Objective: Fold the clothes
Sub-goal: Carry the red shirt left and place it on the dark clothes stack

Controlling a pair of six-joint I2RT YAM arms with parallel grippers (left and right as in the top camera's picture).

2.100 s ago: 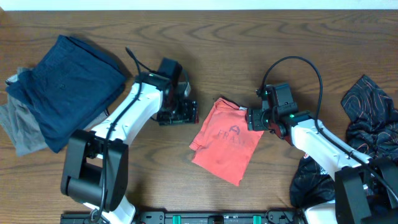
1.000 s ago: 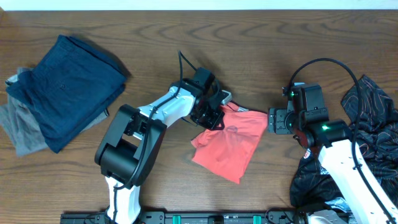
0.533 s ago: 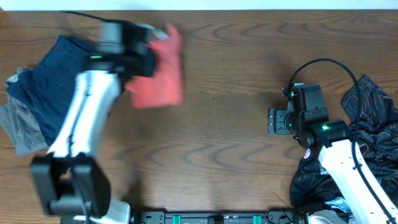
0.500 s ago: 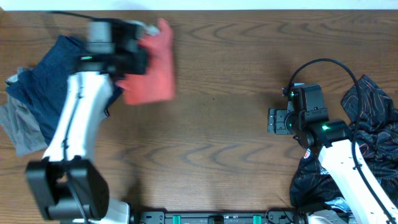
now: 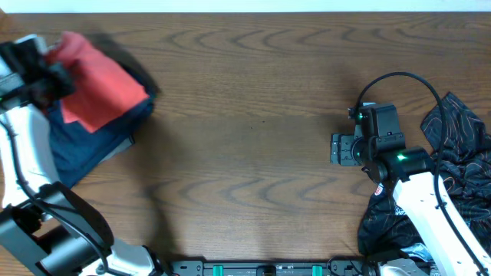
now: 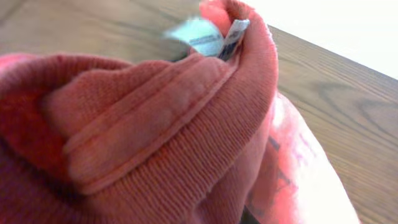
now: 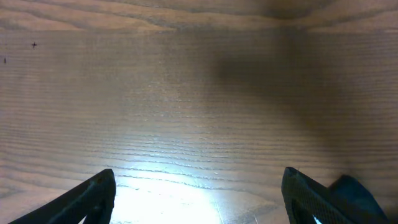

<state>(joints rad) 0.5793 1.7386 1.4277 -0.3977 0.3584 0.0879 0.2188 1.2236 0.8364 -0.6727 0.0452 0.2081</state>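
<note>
My biggest worry is the navy stack (image 5: 96, 134) of folded cloth at the far left of the table (image 5: 253, 115). The red shirt (image 5: 100, 80) hangs right over it, and if I let go badly the shirt lands as a crumpled heap, or its trailing hem drags the neat stack askew. I cannot tell from overhead whether the cloth already touches the stack, because that corner is smeared. My left pincer (image 5: 54, 73) is clamped shut on the shirt. The left wrist view shows mostly bunched ribbed neckband (image 6: 161, 118) with the label (image 6: 233, 34) poking out on top. A grip that takes only that edge could slip and let the whole shirt slump. The cloth also blinds that camera, so I would be judging any release from above only. My right pincer (image 5: 337, 148) hangs wide open and empty over bare wood, well apart from the shirt. The right wrist view shows only tabletop between its tips (image 7: 102, 186), so it cannot steady anything on that side. The dark heap (image 5: 460, 149) of unfolded clothes lies close against that arm. A careless swing could snag it, or catch the looping cable (image 5: 399, 80) above the wrist. Nothing stands in the middle of the table.
</note>
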